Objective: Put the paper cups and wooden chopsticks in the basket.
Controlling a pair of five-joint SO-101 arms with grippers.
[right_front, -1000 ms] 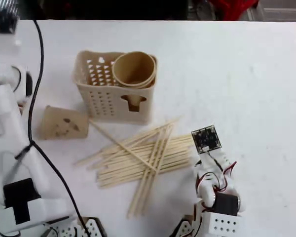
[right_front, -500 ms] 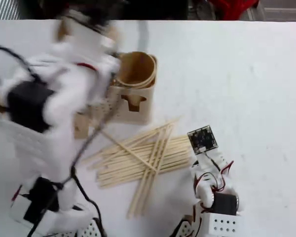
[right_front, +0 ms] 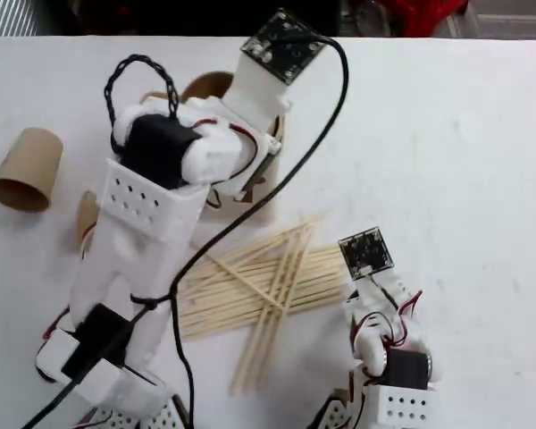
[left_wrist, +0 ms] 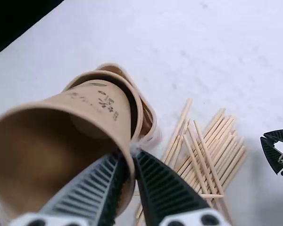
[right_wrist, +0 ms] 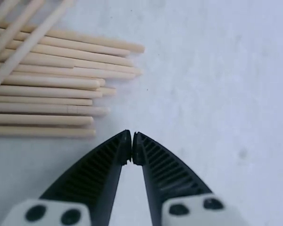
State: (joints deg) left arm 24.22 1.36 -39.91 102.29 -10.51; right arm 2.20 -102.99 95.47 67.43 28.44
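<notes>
Left jaws: clenched on the wall of a paper cup (left_wrist: 61, 136), one finger inside the mouth and one outside. The cup hung tilted above the basket (right_front: 275, 161), its base pushed into the nested cups (left_wrist: 132, 96) that stood in the basket.

Left arm (right_front: 161, 179): stretched across the basket and covered most of it. A brown cup rim (right_front: 205, 85) showed behind the arm at the basket's far side. It was probably the held cup, but the arm hid too much to be sure.

Right jaws: clenched on nothing, low over the bare surface (right_wrist: 217, 70), on the near side of the basket and off to its right. The tips sat just beside the right-hand ends of the wooden chopsticks (right_wrist: 47, 89) without touching them.

Wooden chopsticks (right_front: 268, 286): a loose pile flat on the surface just in front of the basket, with a few sticks crossing the rest at an angle.

Second cup (right_front: 25, 168): on its side, well to the left of the basket.

Third cup (right_front: 87, 219): near the basket's left front corner, largely hidden under the left arm.
</notes>
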